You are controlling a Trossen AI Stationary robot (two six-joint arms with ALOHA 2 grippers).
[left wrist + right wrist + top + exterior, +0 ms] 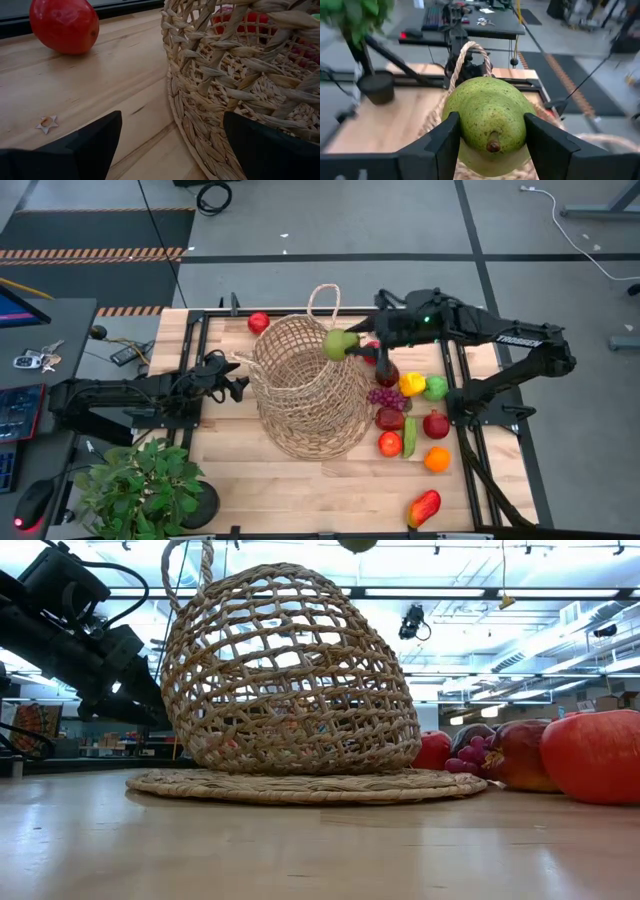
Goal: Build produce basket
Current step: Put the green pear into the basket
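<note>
The tan wicker basket (305, 385) stands mid-table on its flat woven base (300, 785), with a loop handle (322, 300) at the far rim. My right gripper (352, 348) is high over the basket's right rim, shut on a green pear (490, 120). My left gripper (240, 385) is open and low at the basket's left side, its fingers astride the base edge (200, 125) without touching. Other produce lies to the basket's right: purple grapes (385, 395), a yellow pepper (412, 383), an orange (437, 459) and a mango (424, 508). My right gripper pinches the pear's two opposite sides (462, 125) between its two fingers (445, 140), the stem end facing back toward the wrist. The fingers reach in from the table's right, slanting slightly down. The pear is lifted clear, above the basket's rim.
A red apple (259, 322) lies on the table behind the basket's left side, also seen in the left wrist view as the apple (64, 25). A potted plant (140, 485) stands at the near left corner. Bare wood lies along the near edge.
</note>
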